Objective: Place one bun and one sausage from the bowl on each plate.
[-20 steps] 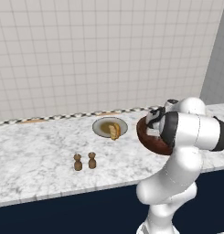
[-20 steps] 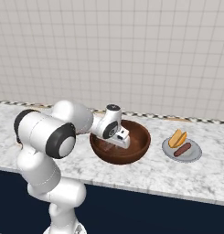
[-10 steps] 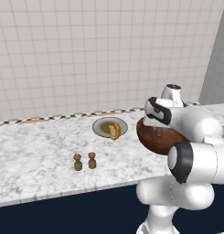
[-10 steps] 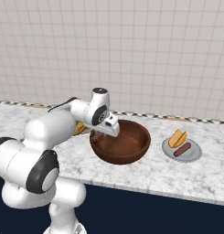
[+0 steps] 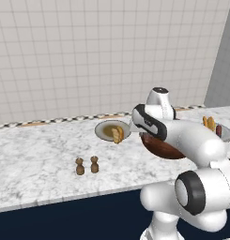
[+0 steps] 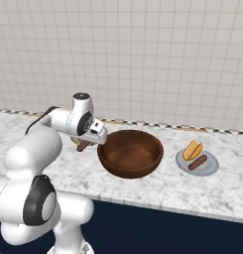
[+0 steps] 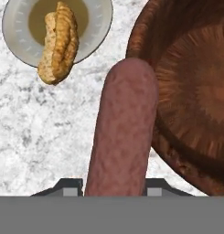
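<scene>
A sausage (image 7: 124,128) is being gripped between the jaws of the gripper (image 7: 114,185), standing up the middle of the hand view and, in the right base view, showing as a dark stub under the hand at centre left. It is being held above the marble surface (image 7: 35,132), between the bowl (image 6: 131,152) at the right of the hand view and the brown-centred plate (image 7: 13,27) at its upper left. By the look of it, the sausage is being carried towards that plate, since only a bun (image 7: 58,43) is lying there, partly overhanging the rim. The second plate (image 6: 182,161), at centre right of the right base view, is already carrying a bun (image 6: 192,149) and a sausage (image 6: 198,162), so it is being judged as served.

The bowl's inside is appearing empty in the right base view. Two small brown shakers (image 5: 87,165) are standing at lower left of the left base view, well apart from the plates. The path to the plate is being judged open; the overhanging bun is the one thing likely to be nudged.
</scene>
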### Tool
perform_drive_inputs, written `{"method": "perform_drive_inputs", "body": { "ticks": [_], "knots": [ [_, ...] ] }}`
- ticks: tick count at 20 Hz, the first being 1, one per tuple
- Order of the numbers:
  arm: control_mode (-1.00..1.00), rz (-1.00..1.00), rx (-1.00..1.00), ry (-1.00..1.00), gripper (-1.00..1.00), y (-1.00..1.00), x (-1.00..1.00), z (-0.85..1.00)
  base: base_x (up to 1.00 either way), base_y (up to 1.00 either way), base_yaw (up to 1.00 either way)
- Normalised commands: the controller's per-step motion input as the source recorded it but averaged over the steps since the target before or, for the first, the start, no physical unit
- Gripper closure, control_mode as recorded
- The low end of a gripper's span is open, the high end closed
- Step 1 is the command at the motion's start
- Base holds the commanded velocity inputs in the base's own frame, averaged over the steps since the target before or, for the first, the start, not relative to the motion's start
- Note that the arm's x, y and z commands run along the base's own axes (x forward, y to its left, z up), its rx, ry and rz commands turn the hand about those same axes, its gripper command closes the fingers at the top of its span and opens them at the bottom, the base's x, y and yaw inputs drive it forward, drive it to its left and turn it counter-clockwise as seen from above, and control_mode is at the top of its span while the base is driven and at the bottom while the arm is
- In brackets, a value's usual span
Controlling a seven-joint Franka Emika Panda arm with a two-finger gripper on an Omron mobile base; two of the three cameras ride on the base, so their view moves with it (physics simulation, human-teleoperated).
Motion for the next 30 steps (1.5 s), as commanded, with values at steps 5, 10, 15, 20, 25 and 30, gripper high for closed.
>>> {"method": "perform_drive_inputs", "body": {
  "ticks": [5,10,15,20,25,30],
  "knots": [
    [-1.0,0.11,0.0,0.0,1.0,0.82,0.24,0.02,0.0,0.0,0.0],
    [-1.0,0.16,0.0,0.0,1.0,0.69,0.35,0.05,0.0,0.0,0.0],
    [-1.0,0.11,0.0,0.0,1.0,0.63,0.49,0.0,0.0,0.0,0.0],
    [-1.0,0.03,-0.05,-0.01,1.0,0.5,0.48,-0.07,0.0,0.0,0.0],
    [-1.0,0.0,-0.01,-0.13,1.0,0.09,0.29,-0.03,0.0,0.0,0.0],
    [-1.0,-0.05,-0.02,-0.17,1.0,-0.05,0.3,-0.01,0.0,0.0,0.0]
  ]
}}
